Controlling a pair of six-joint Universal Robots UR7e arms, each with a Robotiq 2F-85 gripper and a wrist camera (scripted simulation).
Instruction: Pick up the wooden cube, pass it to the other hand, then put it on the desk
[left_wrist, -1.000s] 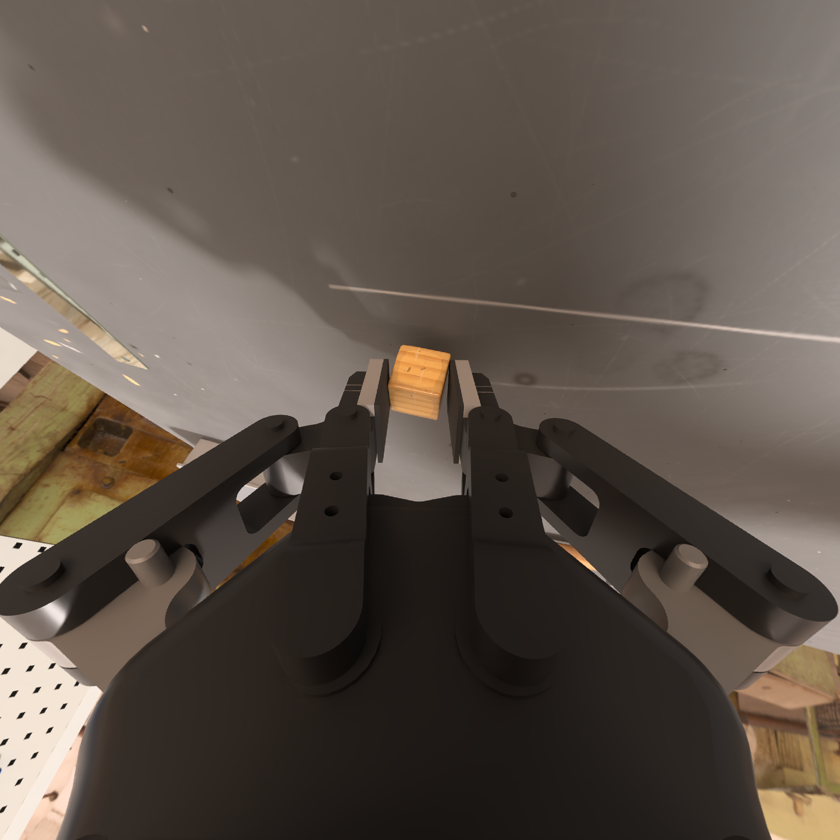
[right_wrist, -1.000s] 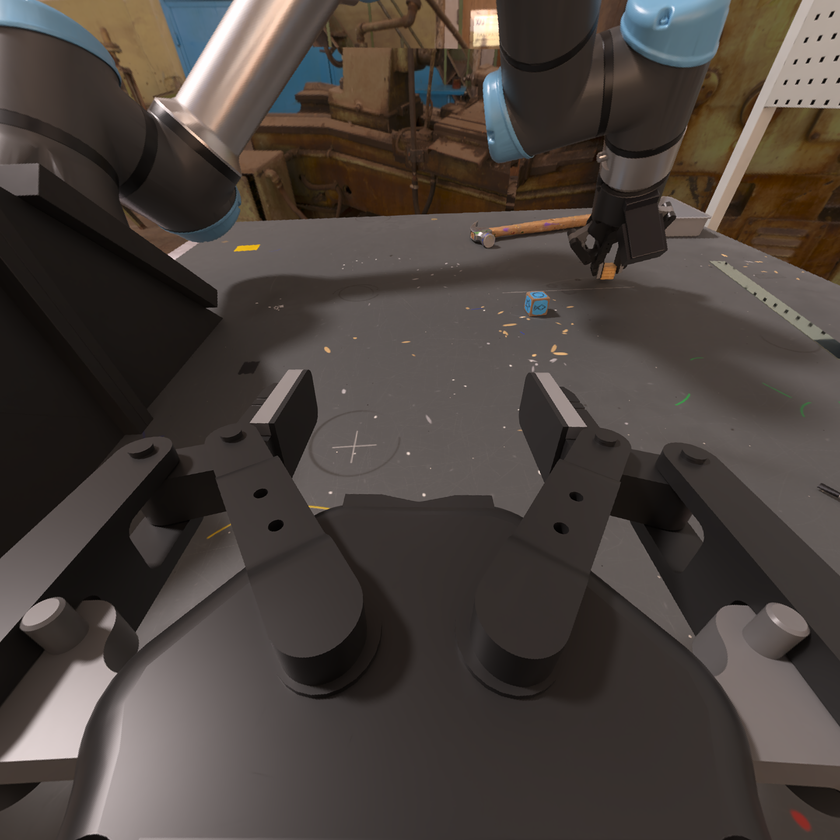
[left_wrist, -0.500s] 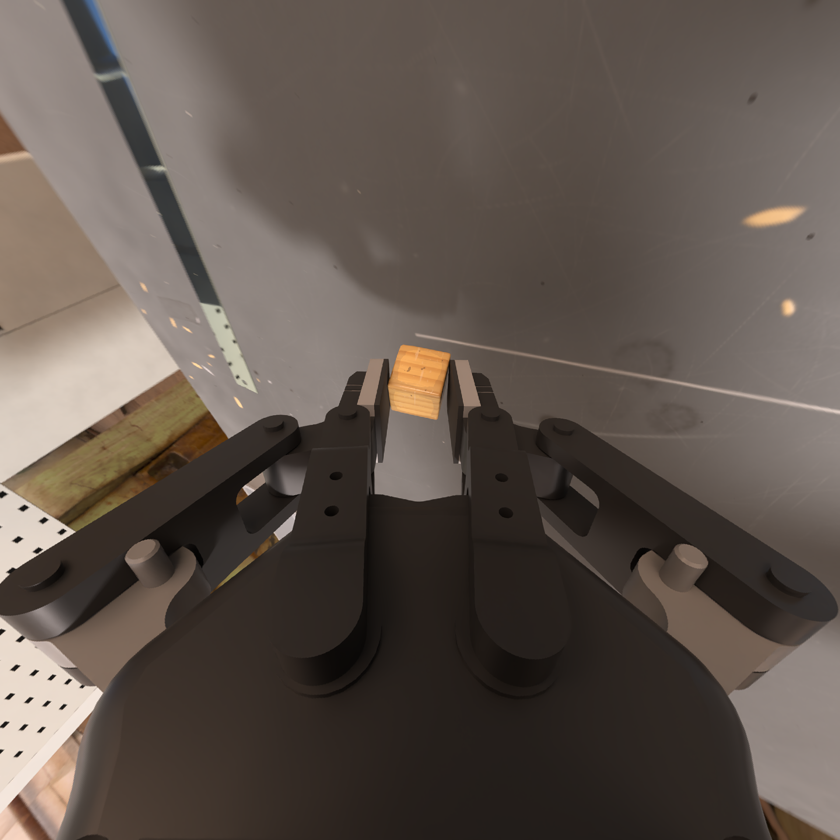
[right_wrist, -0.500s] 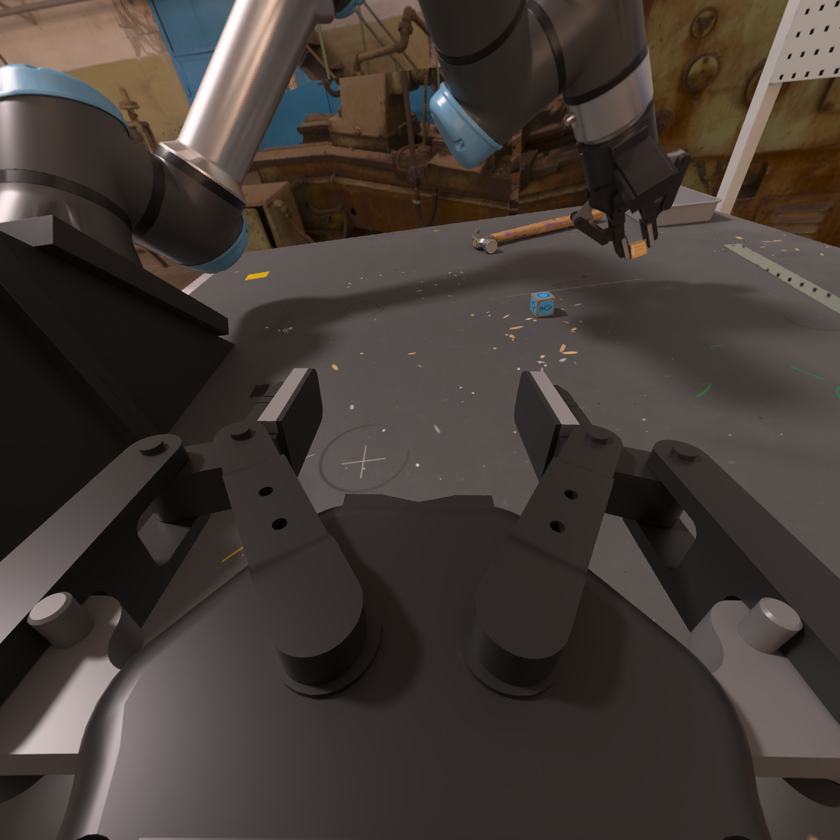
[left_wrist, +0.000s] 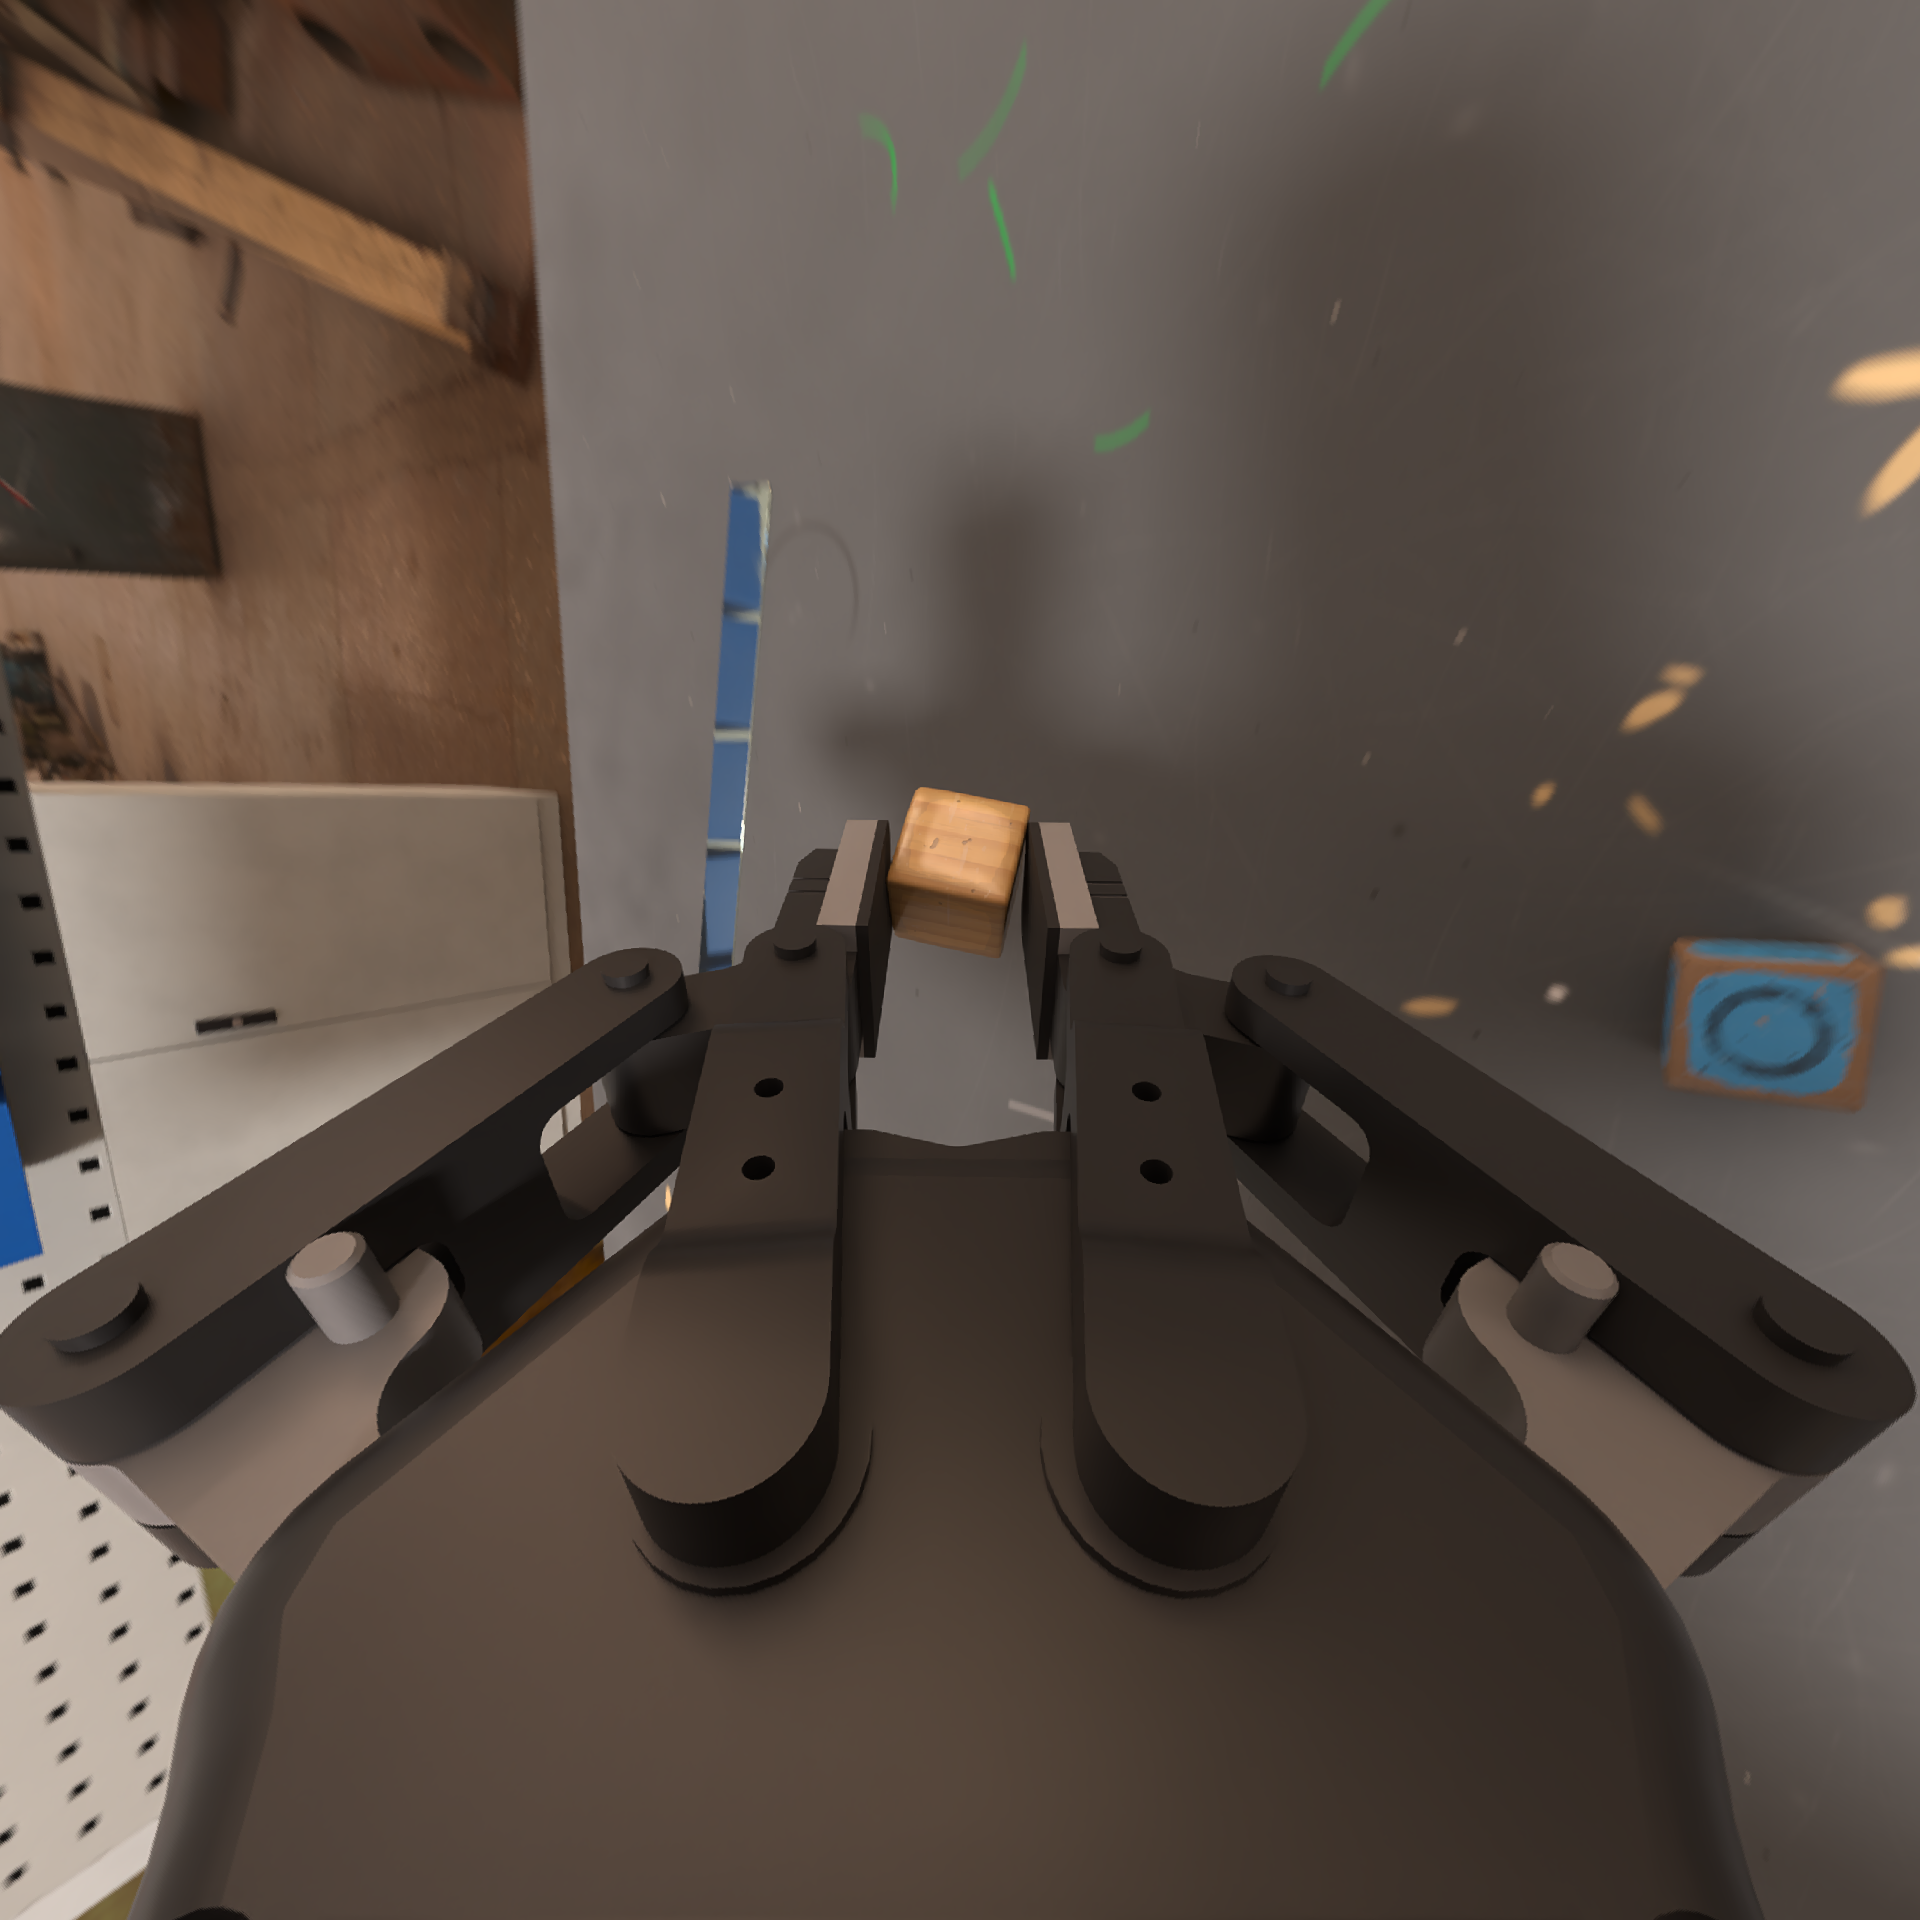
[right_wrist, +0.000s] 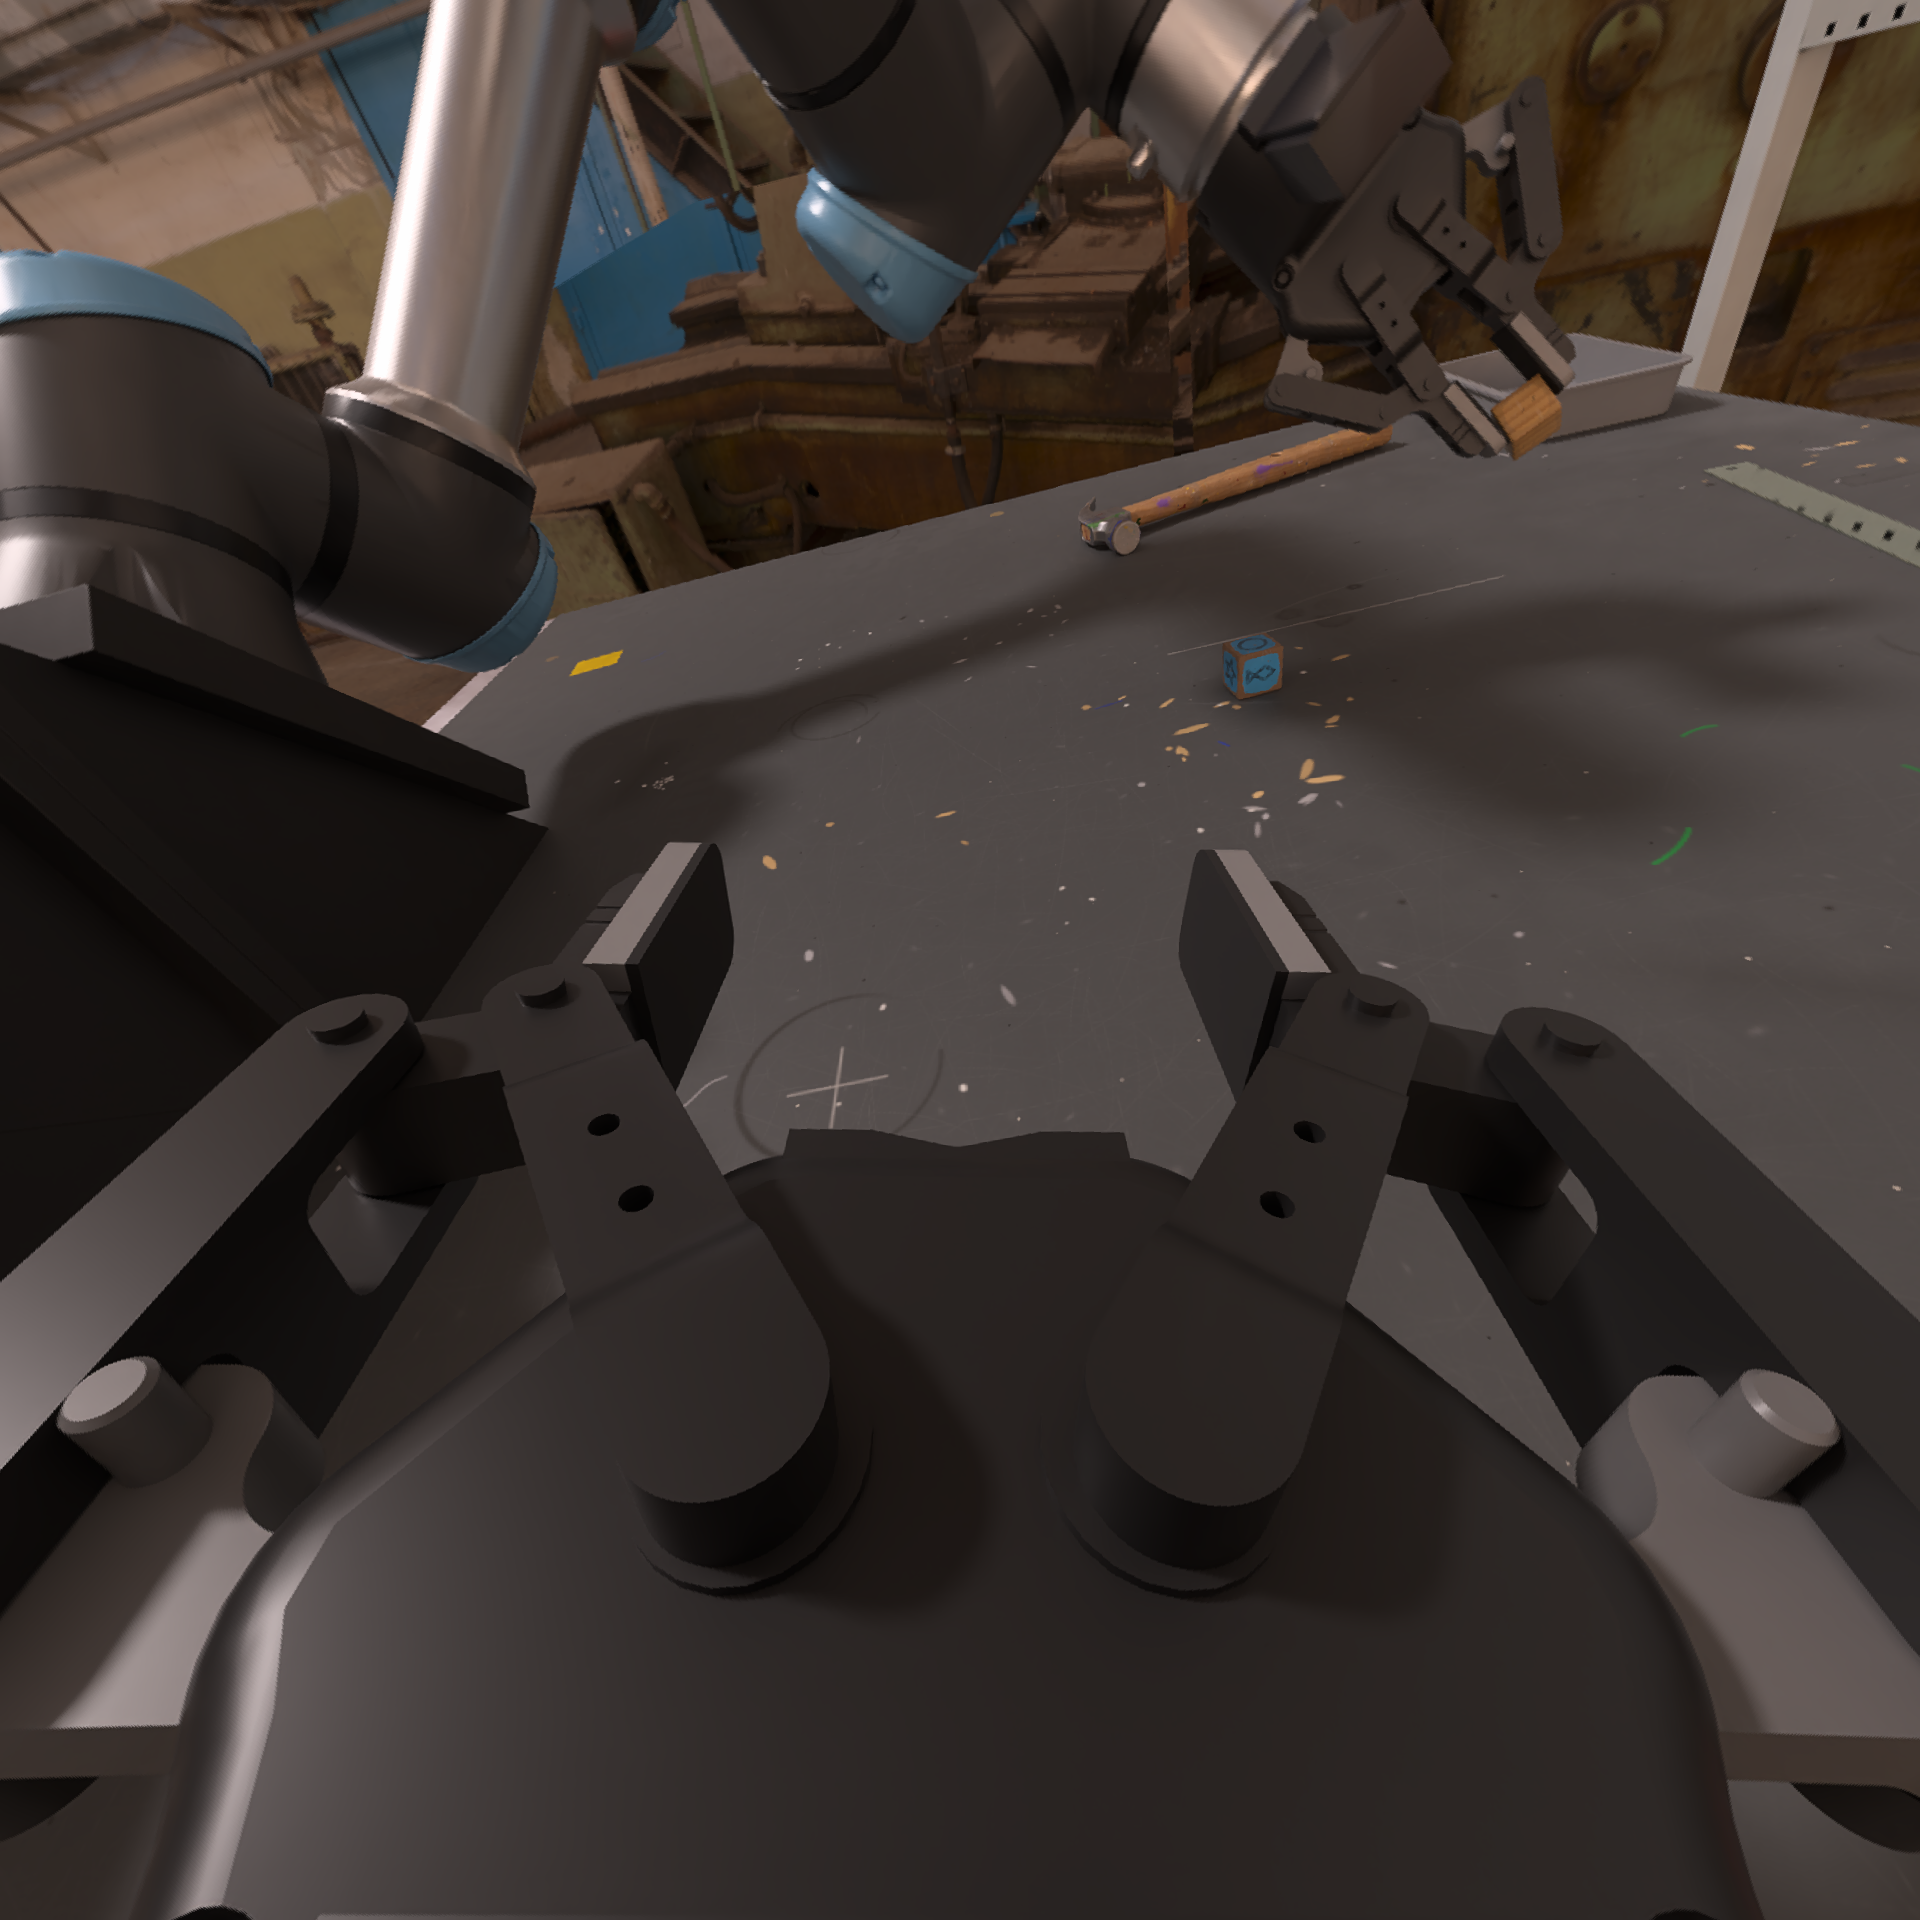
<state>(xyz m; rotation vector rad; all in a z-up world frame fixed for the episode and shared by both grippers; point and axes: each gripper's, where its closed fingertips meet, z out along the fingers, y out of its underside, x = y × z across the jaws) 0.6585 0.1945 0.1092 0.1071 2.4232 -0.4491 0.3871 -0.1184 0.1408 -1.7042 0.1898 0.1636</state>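
Observation:
My left gripper (left_wrist: 956, 883) is shut on the wooden cube (left_wrist: 954, 881), a small light-brown block pinched between its two fingertips, held in the air above the grey desk (left_wrist: 1351, 520). In the right wrist view the left gripper (right_wrist: 1507, 400) shows far off at the upper right, tilted, with the wooden cube (right_wrist: 1527, 416) in it above the desk's far edge. My right gripper (right_wrist: 956, 925) is open and empty, low over the desk (right_wrist: 1039, 831) near a scratched circle with a cross (right_wrist: 840, 1081).
A blue cube (right_wrist: 1253, 666) with drawn marks lies mid-desk; it also shows in the left wrist view (left_wrist: 1761, 1023). A wooden-handled hammer (right_wrist: 1226, 488), a grey tray (right_wrist: 1579, 384) and a metal ruler (right_wrist: 1829, 509) lie at the far side. A dark block (right_wrist: 208, 862) stands at my right gripper's left.
The left arm has lifted the wooden cube higher off the desk and turned its wrist, so it now tilts sideways. My right gripper has stayed open and shifted slightly.

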